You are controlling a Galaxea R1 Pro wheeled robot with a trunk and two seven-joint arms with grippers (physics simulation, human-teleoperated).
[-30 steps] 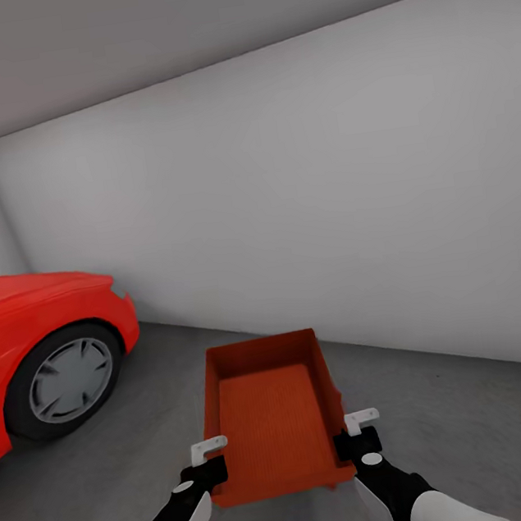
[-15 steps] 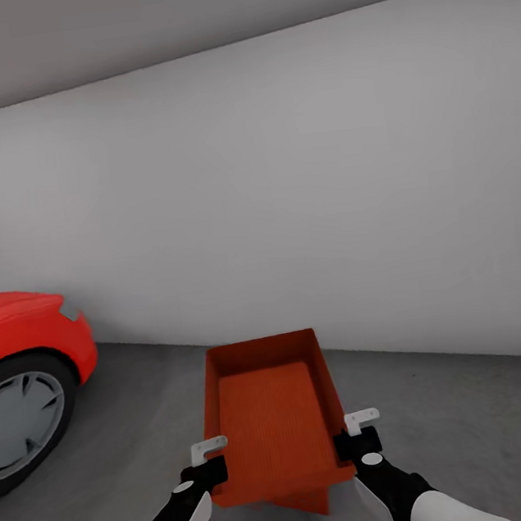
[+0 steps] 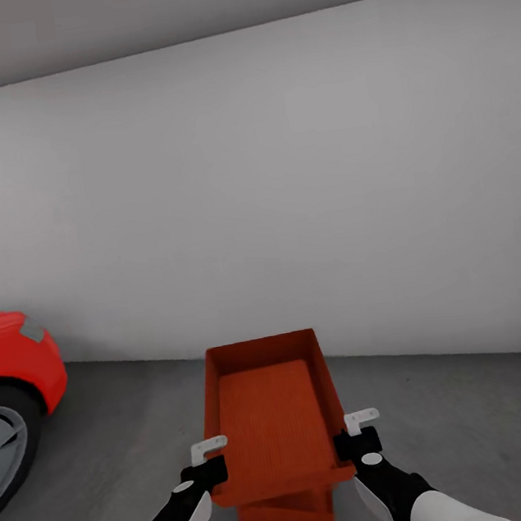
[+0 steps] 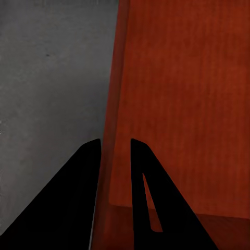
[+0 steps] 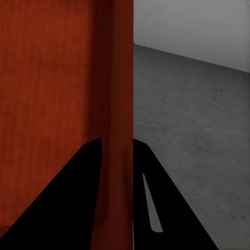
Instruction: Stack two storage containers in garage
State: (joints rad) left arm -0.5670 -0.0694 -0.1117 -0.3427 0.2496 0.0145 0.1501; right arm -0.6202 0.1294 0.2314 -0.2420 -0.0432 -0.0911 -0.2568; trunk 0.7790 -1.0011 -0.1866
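We hold one orange-red thin-walled rectangular container (image 3: 269, 412) above the dark grey concrete floor (image 3: 482, 420): our left gripper (image 3: 209, 460) pinches its left wall, our right gripper (image 3: 359, 433) its right wall. A second identical container (image 3: 288, 518) sits directly beneath. A red car (image 3: 11, 370) stands left.

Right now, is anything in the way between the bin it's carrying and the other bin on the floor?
Nothing visible. The carried bin, clamped on each side wall by the left end effector and right end effector, hangs above the second bin on the concrete floor. The red car stands well off to the left.
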